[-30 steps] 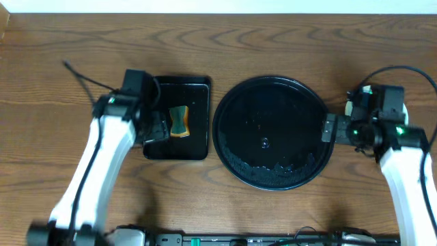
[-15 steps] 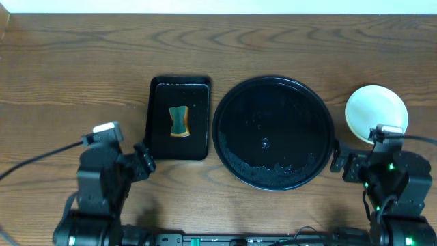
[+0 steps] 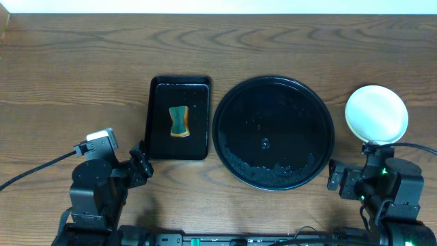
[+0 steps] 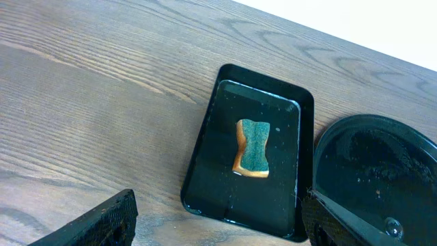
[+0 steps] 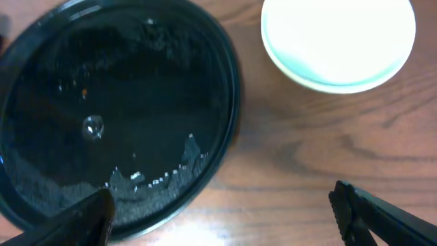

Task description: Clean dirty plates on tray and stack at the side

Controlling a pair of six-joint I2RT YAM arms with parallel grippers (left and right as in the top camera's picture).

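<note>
The round black tray sits mid-table with no plates on it, only water beads and foam along its near side; it also shows in the right wrist view. A stack of pale plates rests on the bare wood to the tray's right. Its top plate looks clean, with a mint rim showing in the right wrist view. I cannot tell how many plates are in the stack. My left gripper is open and empty near the front edge. My right gripper is open and empty, in front of the plates.
A smaller rectangular black tray lies left of the round tray and holds a green-and-orange sponge. Wood tabletop surrounds both trays. A cable trails left from the left arm.
Both arms have drawn back from the trays to the table's front edge. The right arm no longer covers the plate stack, which now shows in full.
</note>
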